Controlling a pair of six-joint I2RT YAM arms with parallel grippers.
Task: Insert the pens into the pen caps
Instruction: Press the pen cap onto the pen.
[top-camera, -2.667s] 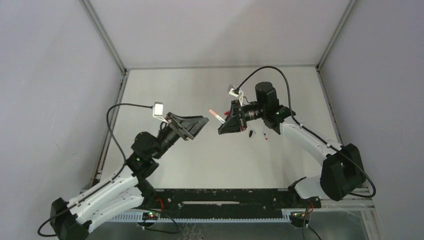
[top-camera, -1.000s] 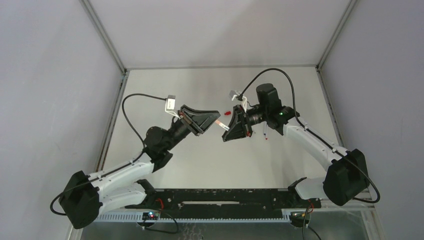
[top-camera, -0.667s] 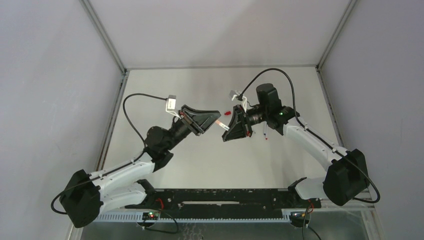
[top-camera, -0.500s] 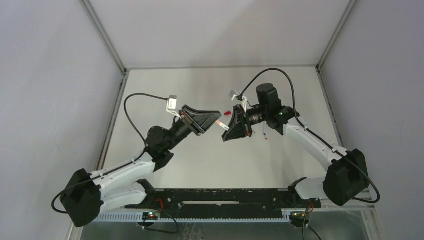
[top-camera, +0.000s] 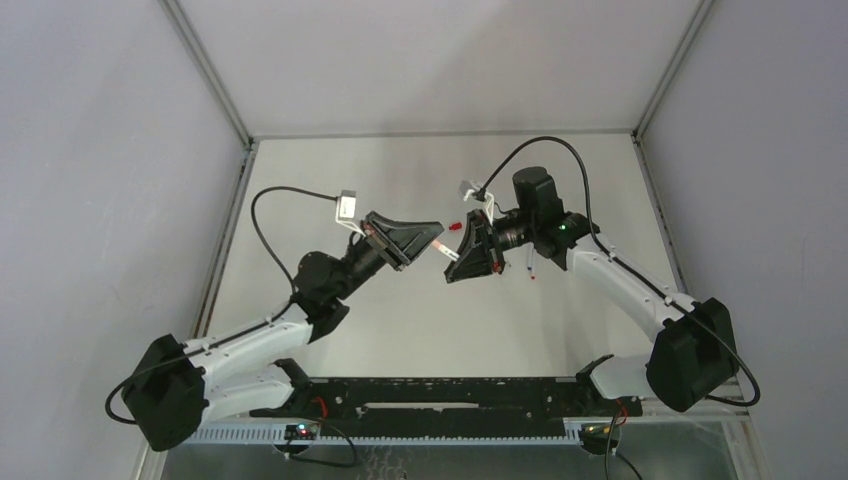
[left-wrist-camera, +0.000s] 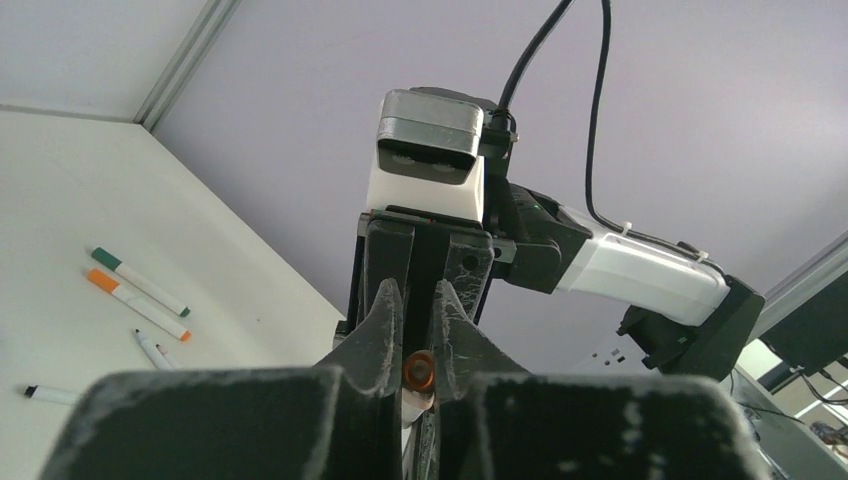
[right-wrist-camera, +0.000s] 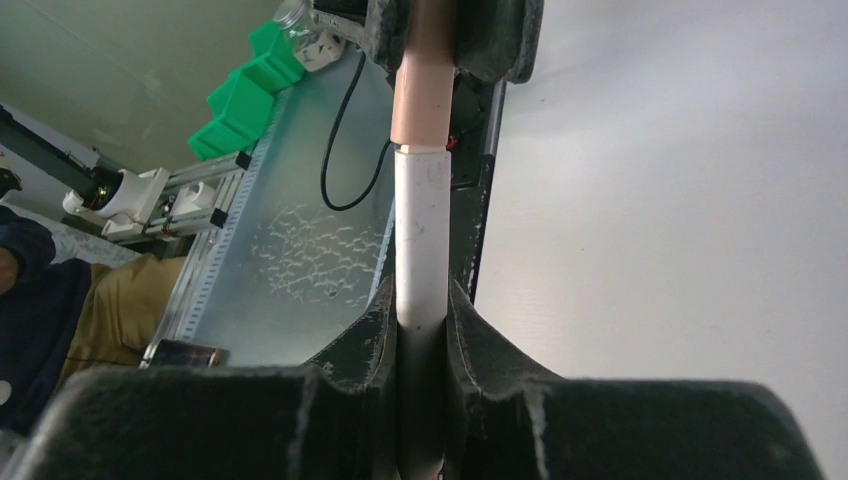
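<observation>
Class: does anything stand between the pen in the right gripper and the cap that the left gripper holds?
Nothing visible does. The pen in the right gripper meets the pinkish cap directly, and the left gripper clamps that cap.

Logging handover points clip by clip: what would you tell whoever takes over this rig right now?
Left gripper: shut on the pinkish cap.
Right gripper: shut on the white pen, held in the air; cap and barrel meet end to end.
Done: a green-capped pen and an orange-capped pen lie on the table.
Left: check this cap is seated, set it down; a red cap and other thin pens lie loose.
</observation>
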